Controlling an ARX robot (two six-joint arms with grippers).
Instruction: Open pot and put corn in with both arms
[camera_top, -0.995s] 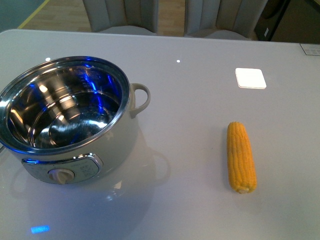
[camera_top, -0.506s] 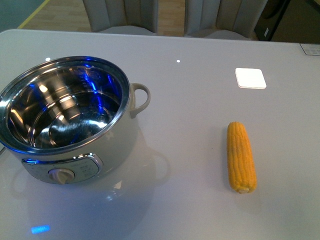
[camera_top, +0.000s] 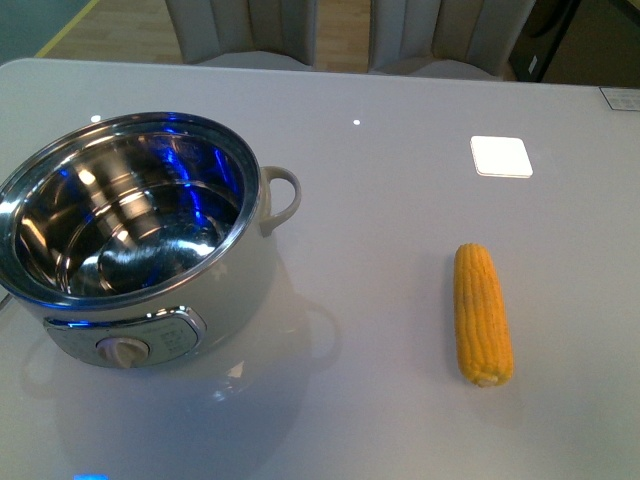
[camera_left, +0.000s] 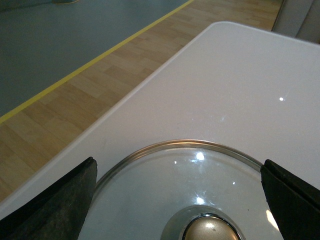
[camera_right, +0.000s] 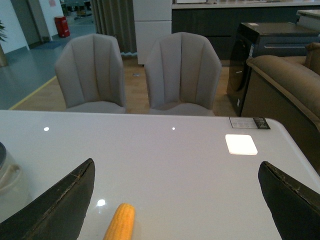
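Note:
The cream-white pot (camera_top: 130, 240) stands at the table's front left with no lid on it, its steel bowl bare inside. The yellow corn (camera_top: 482, 313) lies on the table to the right, lengthwise toward me. Neither arm shows in the front view. In the left wrist view the glass lid (camera_left: 165, 185) lies flat on the table near a corner, its metal knob (camera_left: 210, 231) at the frame's bottom. My left gripper (camera_left: 178, 172) is open, one finger on each side of the lid. My right gripper (camera_right: 176, 170) is open above the table, with the corn (camera_right: 121, 222) low between its fingers.
A white square pad (camera_top: 500, 156) lies at the table's back right. Two grey chairs (camera_right: 182, 75) stand behind the far edge, with a black cabinet (camera_right: 260, 45) and a sofa (camera_right: 290, 80) beyond. The table's rounded corner (camera_left: 220, 25) drops off to wooden floor beside the lid.
A blue light reflection on the table's front left has slid toward the near edge. Pot and corn have not moved.

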